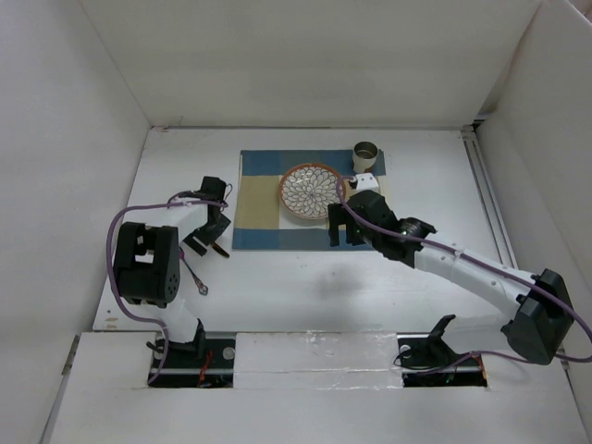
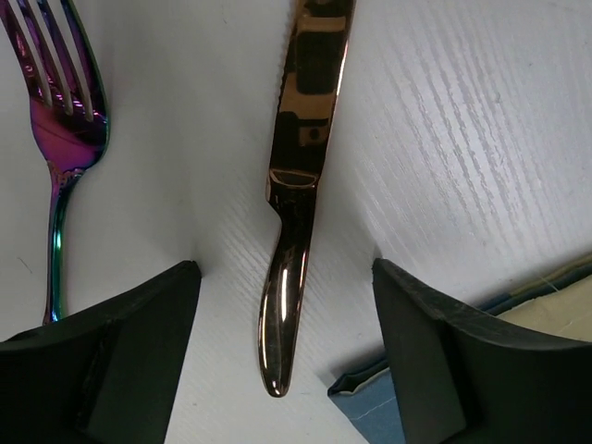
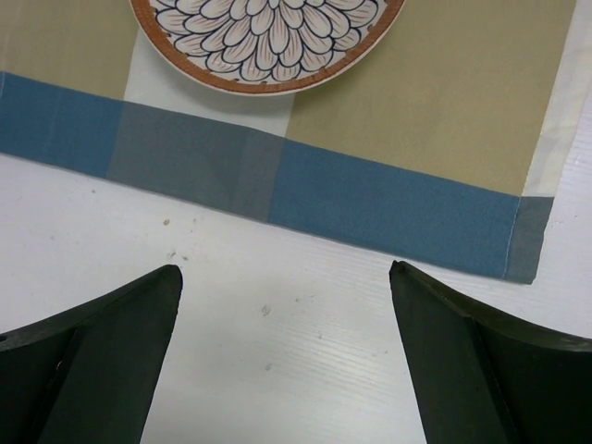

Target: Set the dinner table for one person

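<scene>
We judge the cutlery step to be in hand. The left tool (image 2: 285,273) is spread wide and holds nothing, its jaws standing either side of the copper knife (image 2: 310,111). The knife lies flat on the white tabletop (image 1: 305,287), just off the placemat (image 1: 259,199) at about 8 o'clock from the plate (image 1: 311,191). In the wrist view a rainbow fork (image 2: 65,139) lies at 9 o'clock from the knife. The cup (image 1: 367,151) stands at 1 o'clock from the plate. The right tool (image 3: 285,273), wide and empty, hangs at the placemat's 6 o'clock edge. Next, we think, the left tool must close and pinch the thin handle squarely.
</scene>
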Robot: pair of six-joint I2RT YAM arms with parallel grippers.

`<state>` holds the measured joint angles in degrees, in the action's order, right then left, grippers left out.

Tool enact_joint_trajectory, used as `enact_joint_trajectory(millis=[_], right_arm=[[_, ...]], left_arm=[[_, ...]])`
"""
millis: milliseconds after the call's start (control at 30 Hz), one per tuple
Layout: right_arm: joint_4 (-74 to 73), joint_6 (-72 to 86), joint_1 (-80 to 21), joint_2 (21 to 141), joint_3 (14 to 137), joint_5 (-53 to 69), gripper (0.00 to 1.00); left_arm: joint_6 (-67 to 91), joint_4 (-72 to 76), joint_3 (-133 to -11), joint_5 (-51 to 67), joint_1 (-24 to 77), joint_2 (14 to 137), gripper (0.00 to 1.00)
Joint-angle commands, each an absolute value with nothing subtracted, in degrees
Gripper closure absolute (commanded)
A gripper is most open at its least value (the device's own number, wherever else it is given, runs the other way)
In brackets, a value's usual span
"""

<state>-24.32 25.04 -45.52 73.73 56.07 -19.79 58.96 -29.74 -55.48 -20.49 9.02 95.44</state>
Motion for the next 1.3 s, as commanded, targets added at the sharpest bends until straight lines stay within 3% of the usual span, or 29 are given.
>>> enact_joint_trajectory(millis=[0, 233, 367, 567, 1033, 1133, 1267], right_arm=[[-22.9, 25.0, -46.1, 72.1, 56.3, -22.6, 0.0], [-22.9, 25.7, -46.1, 70.9, 55.8, -23.1, 0.0], [-22.9, 25.7, -46.1, 70.4, 55.8, -23.1, 0.0], [-23.5, 25.7, -46.1, 69.3, 55.8, -23.1, 0.0], [-24.6, 26.7, -46.1, 68.2, 55.8, -24.3, 0.0], [-25.2, 26.7, -46.1, 67.0, 56.3, -25.5, 0.0], [-27.2, 27.2, -44.2, 64.2, 56.9, -26.8, 0.0]], left_arm=[[60.7, -27.6, -52.3, -18.4, 8.2, 97.4, 0.33], [60.7, -28.7, -52.3, -18.4, 8.2, 97.4, 0.47], [60.7, -28.7, -52.3, -18.4, 8.2, 97.4, 0.62], [60.7, -28.2, -51.8, -17.8, 8.2, 97.4, 1.0], [58.8, -45.5, -68.2, -32.6, 10.2, 87.4, 1.0], [54.4, -44.0, -71.4, -32.6, 10.2, 84.8, 1.0], [45.6, -38.7, -73.6, -24.4, 12.9, 83.1, 1.0]])
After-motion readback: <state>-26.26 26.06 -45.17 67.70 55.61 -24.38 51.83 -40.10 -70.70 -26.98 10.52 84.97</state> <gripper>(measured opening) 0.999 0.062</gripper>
